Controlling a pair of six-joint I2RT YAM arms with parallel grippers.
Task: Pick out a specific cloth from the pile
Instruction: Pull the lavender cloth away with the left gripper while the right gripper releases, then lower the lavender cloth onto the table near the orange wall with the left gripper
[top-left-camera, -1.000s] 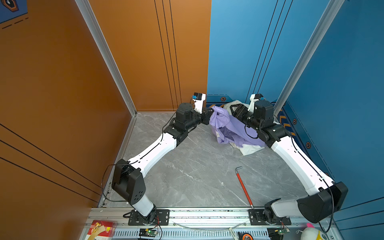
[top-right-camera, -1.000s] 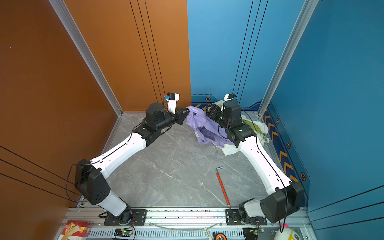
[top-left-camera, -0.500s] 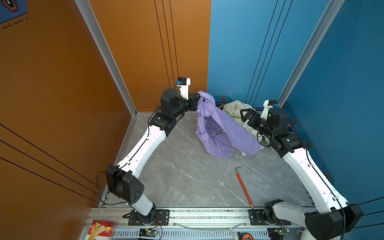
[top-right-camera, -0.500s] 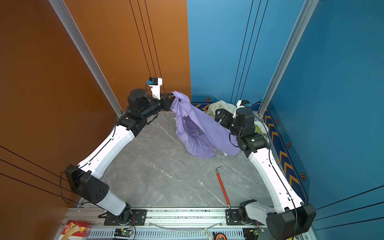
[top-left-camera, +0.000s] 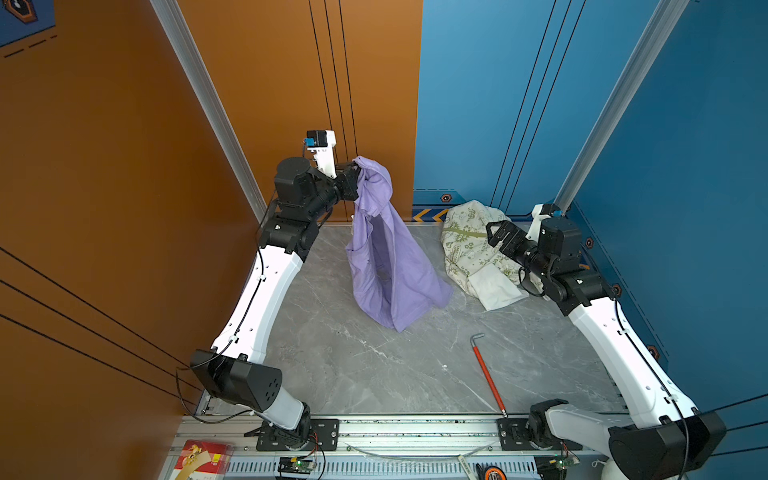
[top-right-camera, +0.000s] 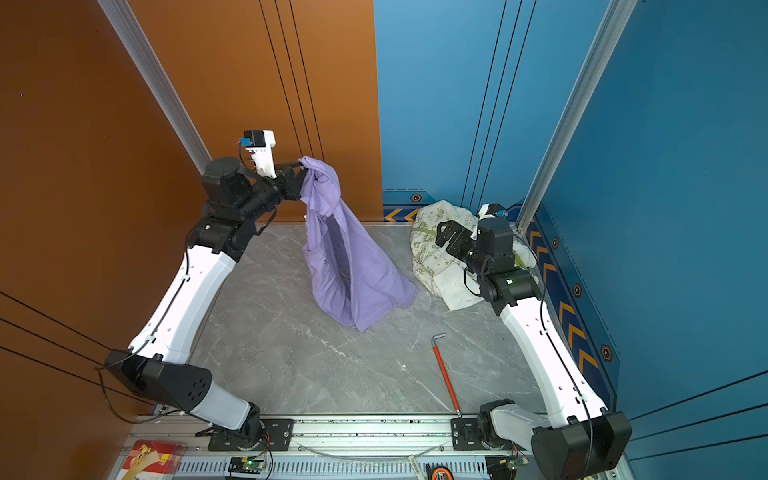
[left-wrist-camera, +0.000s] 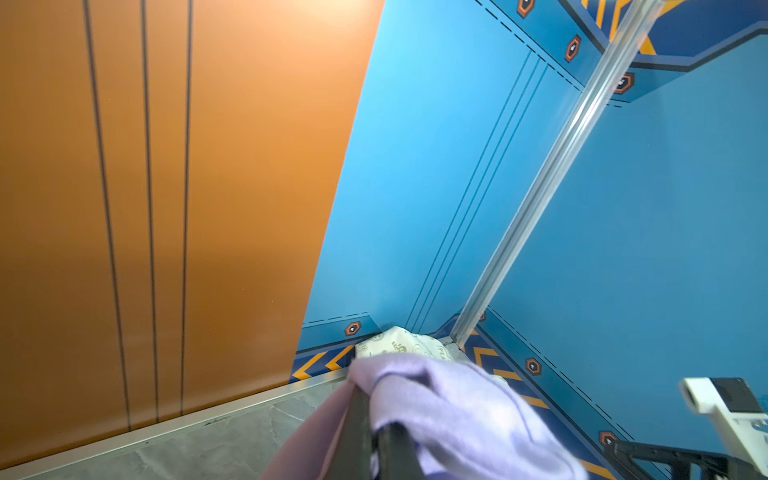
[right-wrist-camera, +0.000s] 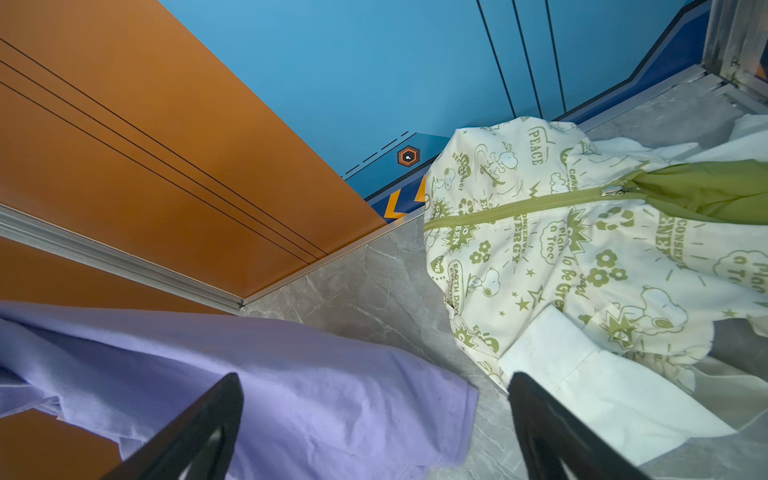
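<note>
"While the left gripper (top-left-camera: 356, 173) pinches the cloth (top-left-camera: 386, 257) up high, where's its bottom end?"
"On the table (top-left-camera: 374, 365), just beside the pile (top-left-camera: 465, 245). The right gripper (top-left-camera: 498, 235) hangs above the pile, spread wide, empty."

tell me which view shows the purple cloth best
The top views: both show the whole cloth hanging from the shut left gripper down toward the table. The left wrist view shows only the bunched top at the gripper; the right wrist view shows only the lower part.
</note>
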